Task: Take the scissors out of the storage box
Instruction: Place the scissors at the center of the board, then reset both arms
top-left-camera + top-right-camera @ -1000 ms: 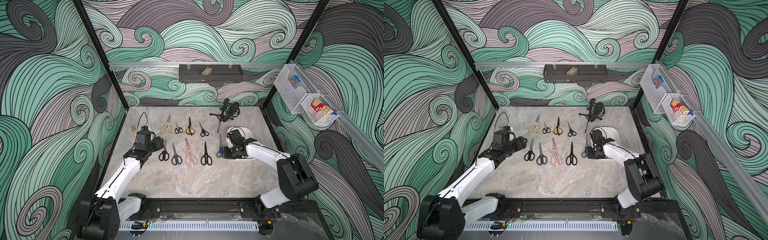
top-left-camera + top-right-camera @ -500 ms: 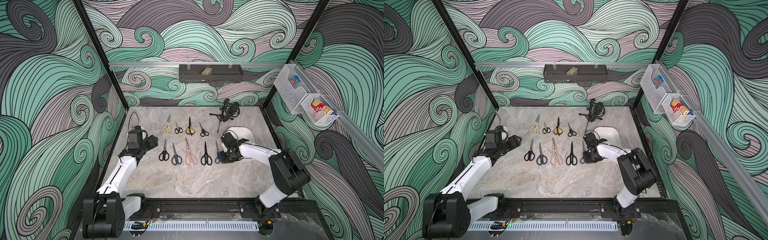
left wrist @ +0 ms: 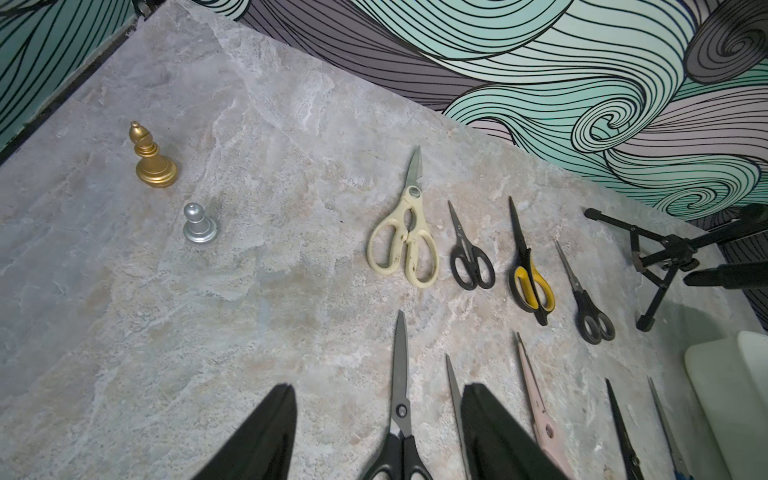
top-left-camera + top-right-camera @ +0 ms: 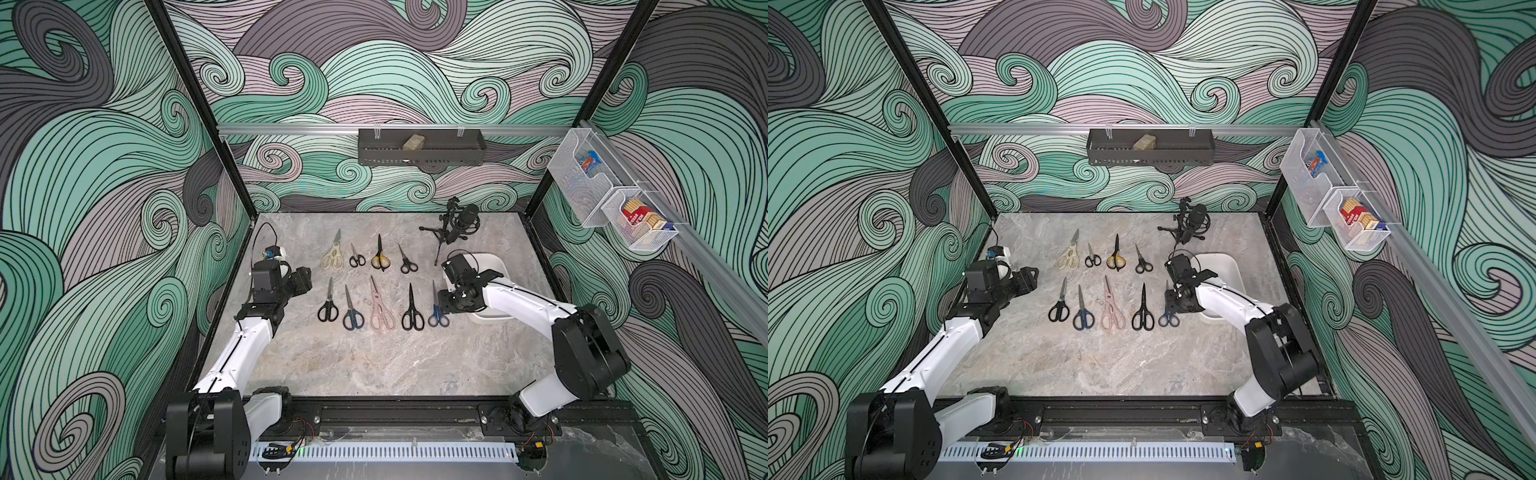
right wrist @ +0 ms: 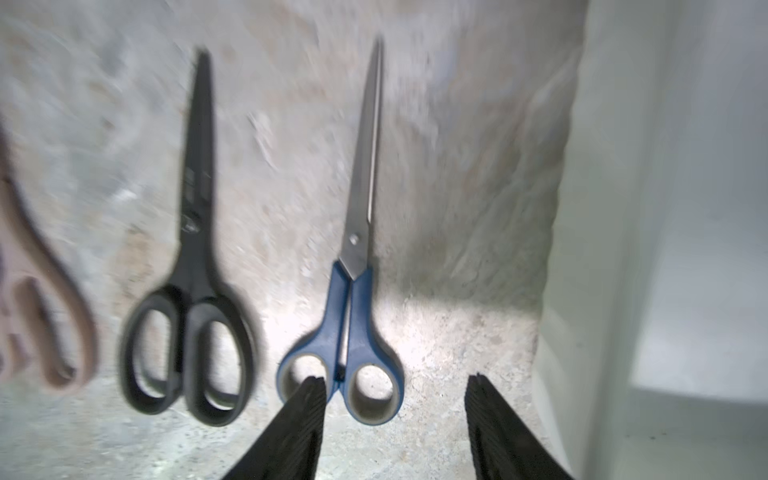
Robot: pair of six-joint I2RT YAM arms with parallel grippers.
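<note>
Right gripper (image 5: 395, 380) has let go since a second ago: its jaws were shut on the small blue scissors (image 5: 357, 291) and now stand apart. That pair lies flat on the table (image 4: 374, 365) at the right end of the front row, blade toward the back wall. One fingertip overlaps a handle loop in the blurred right wrist view, so I cannot tell if they touch.

Left gripper (image 3: 378, 388) hovers left of the rows, jaws apart, holding nothing.

Storage box (image 4: 496, 266) sits just right of the small blue scissors, partly under the right arm.

All nine pairs lie on the table outside the box, in two rows.
- **Back row, left to right:** cream scissors (image 4: 332, 257), small black scissors (image 4: 356, 259), yellow-black scissors (image 4: 380, 259), second small black scissors (image 4: 408, 264).
- **Front row, left to right:** black scissors (image 4: 328, 307), blue scissors (image 4: 353, 318), pink scissors (image 4: 380, 311), long black scissors (image 4: 412, 316), then the small blue pair.

Microphone tripod (image 4: 457, 224) stands behind the box. Gold bishop (image 3: 151, 162) and silver pawn (image 3: 199, 224) stand upright, well apart from the scissors.
</note>
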